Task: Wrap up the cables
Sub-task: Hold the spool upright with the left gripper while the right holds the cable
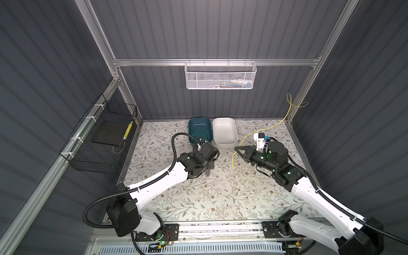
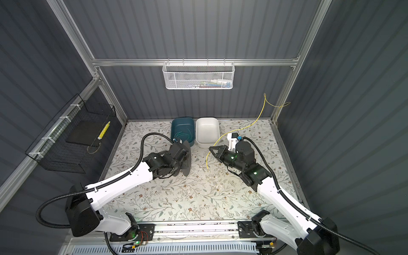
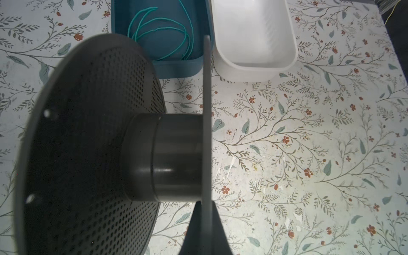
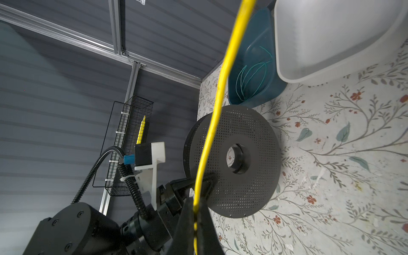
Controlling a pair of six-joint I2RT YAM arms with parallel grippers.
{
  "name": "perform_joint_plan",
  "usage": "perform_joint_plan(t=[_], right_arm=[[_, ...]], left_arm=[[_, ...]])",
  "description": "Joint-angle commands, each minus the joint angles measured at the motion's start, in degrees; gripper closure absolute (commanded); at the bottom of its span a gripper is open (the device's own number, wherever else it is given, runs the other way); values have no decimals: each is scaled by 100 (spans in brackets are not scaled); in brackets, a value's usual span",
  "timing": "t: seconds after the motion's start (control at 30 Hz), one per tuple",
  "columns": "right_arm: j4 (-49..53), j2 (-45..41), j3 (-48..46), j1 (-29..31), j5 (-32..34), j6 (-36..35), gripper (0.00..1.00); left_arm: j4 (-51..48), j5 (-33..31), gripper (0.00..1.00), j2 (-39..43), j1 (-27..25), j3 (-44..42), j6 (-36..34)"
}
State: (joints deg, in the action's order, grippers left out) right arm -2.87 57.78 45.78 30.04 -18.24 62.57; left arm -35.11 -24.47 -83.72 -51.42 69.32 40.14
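Our right gripper (image 4: 196, 206) is pinched shut on the yellow cable (image 4: 220, 88). A short tail hangs below it, and the long run climbs away behind it toward the rear corner post (image 1: 305, 84). Facing it, our left gripper (image 3: 206, 212) clamps the black spool (image 3: 176, 154) by a flange, with the bare hub pointing at the right gripper. The teal cable (image 3: 163, 28) lies coiled in the teal bin (image 3: 176, 64) just past the spool. We reckon winding hasn't started; next we feed yellow between the flanges.

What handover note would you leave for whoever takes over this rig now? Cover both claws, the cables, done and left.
Left claw: shut on the flange of the black spool.
Right claw: shut on the yellow cable, which trails to the back right corner.
Teal cable: loose in the teal bin.
Done: nothing wound; spool core bare.
To do: wind both cables.
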Motion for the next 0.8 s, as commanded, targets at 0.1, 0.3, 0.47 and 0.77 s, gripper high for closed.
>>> perform_joint_plan(t=[0.1, 0.3, 0.47, 0.77], right_arm=[[76, -207, -51, -25, 11, -62, 100], [40, -94, 26, -25, -18, -52, 100], [96, -140, 70, -25, 56, -73, 100], [125, -162, 20, -25, 119, -78, 100]], left_arm=[[-13, -370, 100, -388, -144, 469, 76], [69, -441, 100, -608, -219, 431, 434], [222, -351, 89, -619, -227, 345, 390], [268, -128, 71, -602, -227, 425, 249]])
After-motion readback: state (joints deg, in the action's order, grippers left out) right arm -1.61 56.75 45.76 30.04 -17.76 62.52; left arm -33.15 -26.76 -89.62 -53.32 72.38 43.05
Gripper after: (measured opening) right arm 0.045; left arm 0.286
